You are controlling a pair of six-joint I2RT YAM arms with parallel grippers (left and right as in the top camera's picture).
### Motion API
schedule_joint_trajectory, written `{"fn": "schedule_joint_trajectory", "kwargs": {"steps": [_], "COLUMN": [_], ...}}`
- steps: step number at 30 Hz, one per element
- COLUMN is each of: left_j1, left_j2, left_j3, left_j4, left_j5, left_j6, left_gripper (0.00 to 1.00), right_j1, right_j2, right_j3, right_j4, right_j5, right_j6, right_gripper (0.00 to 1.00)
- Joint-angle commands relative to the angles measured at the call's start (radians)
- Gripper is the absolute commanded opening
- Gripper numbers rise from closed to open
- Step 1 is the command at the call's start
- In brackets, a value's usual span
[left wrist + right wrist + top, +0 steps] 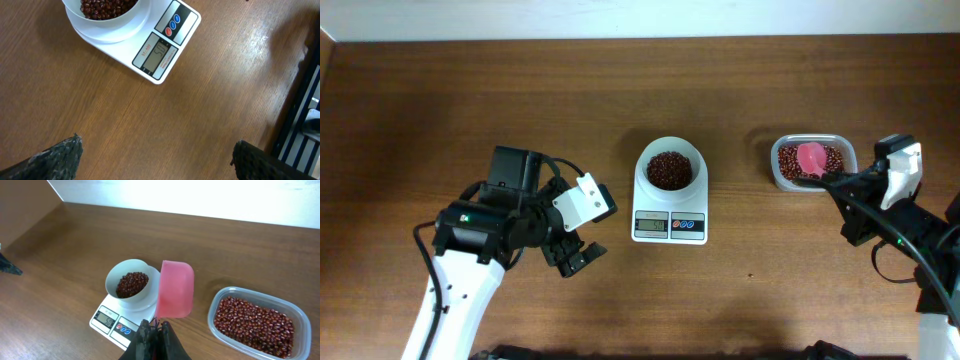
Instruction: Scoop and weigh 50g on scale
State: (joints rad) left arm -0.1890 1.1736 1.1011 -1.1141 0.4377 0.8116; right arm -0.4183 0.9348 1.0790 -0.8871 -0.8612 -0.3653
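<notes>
Right gripper (pixel 154 330) pinches an empty pink scoop (pixel 175 287) above the bean tub (pixel 812 163); left gripper (pixel 576 258) gapes empty near the scale (pixel 670 205).

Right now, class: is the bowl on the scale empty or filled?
Partly filled: red beans lie in the bowl on the scale; its upper wall is bare.

Brown wooden table (pixel 440 100), clear plastic container of red beans (pixel 210 318)

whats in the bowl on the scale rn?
Dark red beans fill the middle of the white bowl; its upper wall is bare. The beans cover the bowl's floor, and the bowl hides the platform of the scale beneath it.
</notes>
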Motion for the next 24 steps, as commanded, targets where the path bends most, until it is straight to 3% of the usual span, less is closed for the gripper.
{"fn": "schedule_joint_trajectory", "kwargs": {"steps": [1,5,9,12,19,21,24], "left_j1": [0.004,0.004,0.004,0.004,0.004,0.004,0.004], "left_j2": [-0.002,-0.002,-0.002,-0.002,-0.002,-0.002,-0.002], "left_j3": [-0.002,-0.002,-0.002,-0.002,-0.002,-0.002,-0.002], "left_j4": [-0.002,-0.001,-0.001,-0.001,-0.001,-0.001,-0.001], "left_j5": [0.011,0.011,0.011,0.011,0.011,0.011,0.011], "left_j6": [0.013,0.013,0.013,0.013,0.013,0.013,0.013], "left_gripper": [0.99,0.99,0.99,0.99,0.99,0.99,0.99], "right_j1": [0.000,0.000,-0.001,-0.001,-0.001,-0.001,-0.001], "right_j2": [-0.001,0.040,0.134,0.232,0.321,0.321,0.321], "right_j3": [0.006,0.006,-0.025,-0.123,-0.420,-0.462,-0.477], "right_j4": [-0.066,-0.277,-0.372,-0.312,0.150,0.166,0.142], "right_j5": [-0.015,0.187,0.348,0.350,0.349,0.349,0.349], "right_j6": [0.008,0.008,0.047,0.226,0.224,0.224,0.224], "right_gripper": [0.04,0.04,0.04,0.04,0.09,0.10,0.23]}}
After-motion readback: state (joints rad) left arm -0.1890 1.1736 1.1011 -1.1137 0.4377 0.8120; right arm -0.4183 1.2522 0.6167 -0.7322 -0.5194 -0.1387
